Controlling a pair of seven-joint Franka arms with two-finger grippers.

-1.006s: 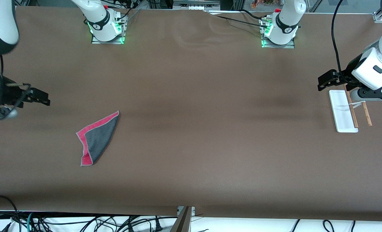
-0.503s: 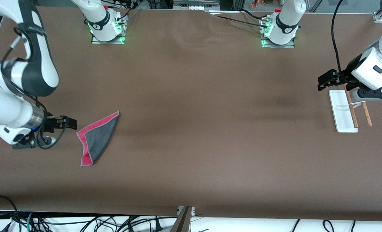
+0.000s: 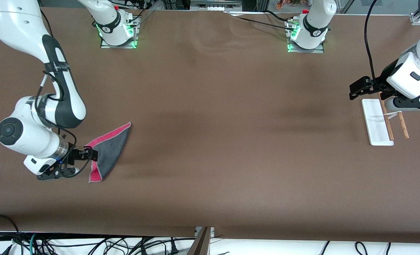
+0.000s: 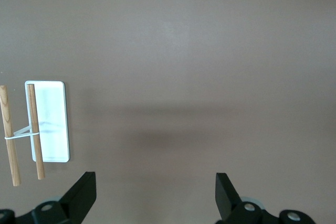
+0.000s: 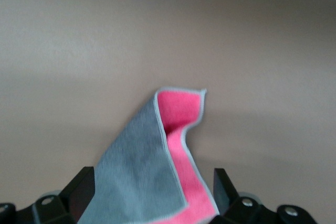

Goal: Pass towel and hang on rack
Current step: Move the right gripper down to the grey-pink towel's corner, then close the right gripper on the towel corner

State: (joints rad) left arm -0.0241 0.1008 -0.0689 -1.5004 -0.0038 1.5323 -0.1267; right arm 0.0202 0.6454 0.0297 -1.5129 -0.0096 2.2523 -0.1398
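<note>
Small soft cloth towel (image 3: 108,150), dark grey with pinkish-red underside folded over along one edge, lies flat on the brown desk (image 3: 210,141), lower left of the front view. Looks light and floppy: it will drape and sag once lifted, so a pinch at the stitched edge or corner seems best.

Right end effector (image 3: 89,154) is coming down, still well above the towel, fingers spread wide with the cloth between them in the right wrist view (image 5: 152,171); no grip yet. The fingertips are clear of the desk.

Left end effector (image 3: 358,89) waits wide open, empty, over the desk beside the white-based rack with two thin wooden rods (image 3: 376,122), right side of frame. The left wrist partly covers the rods' upper ends.
</note>
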